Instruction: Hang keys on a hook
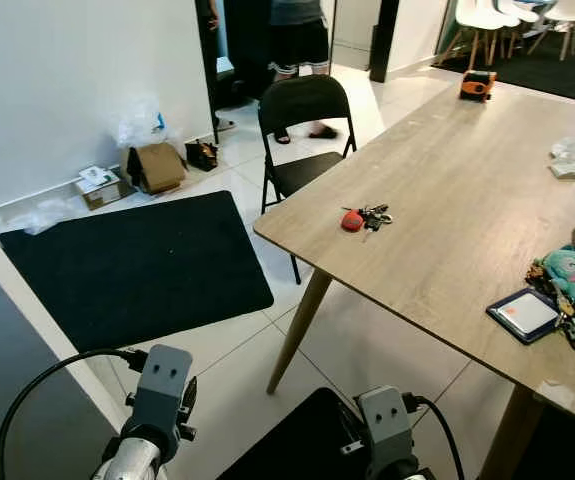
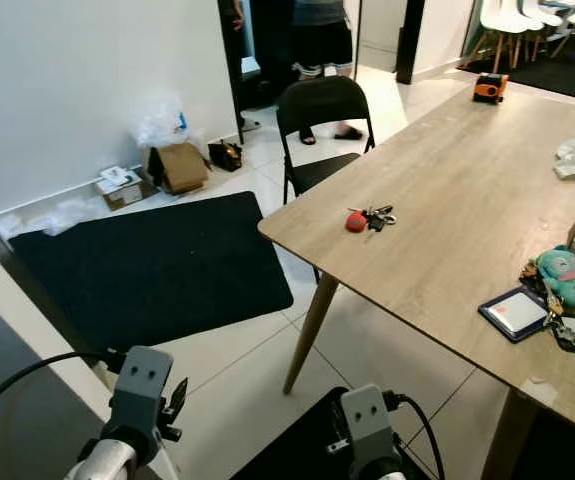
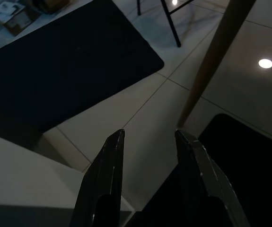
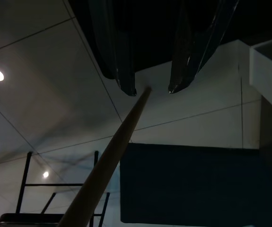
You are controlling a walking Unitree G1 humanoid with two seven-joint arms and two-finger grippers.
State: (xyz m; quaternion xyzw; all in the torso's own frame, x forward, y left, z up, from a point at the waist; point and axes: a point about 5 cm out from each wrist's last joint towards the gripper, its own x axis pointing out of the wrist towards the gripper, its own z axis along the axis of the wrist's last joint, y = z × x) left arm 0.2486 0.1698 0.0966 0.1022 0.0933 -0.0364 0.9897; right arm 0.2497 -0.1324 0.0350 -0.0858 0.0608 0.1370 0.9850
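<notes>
The bunch of metal keys with a red round fob (image 1: 365, 217) lies flat on the light wooden table (image 1: 467, 200), near the table's left edge and just beyond its near-left corner. The bunch's long axis runs roughly left to right across the tabletop, with the red fob at the left end and the key blades fanned toward the right. It lies well apart from the other items on the table.

Both arms hang low at the near edge of the scene, below the level of the tabletop. The left tool (image 3: 150, 142) has its two black fingers parted by a moderate gap and holds nothing; it points down at the pale tiled floor (image 3: 140, 113) beside the slanted wooden table leg (image 3: 211, 61). The right tool (image 4: 151, 90) also has its fingers parted with nothing between them; the same table leg crosses its view.

The keys lie ahead of and above both tools, far and slightly right of the robot's midline. The right arm (image 1: 387, 425) is judged the nearer of the two, as it sits more directly below the keys' position. The coming move calls for raising that arm above the table edge and reaching forward, approaching across the bunch's short axis.

No hook can be identified in these views.
</notes>
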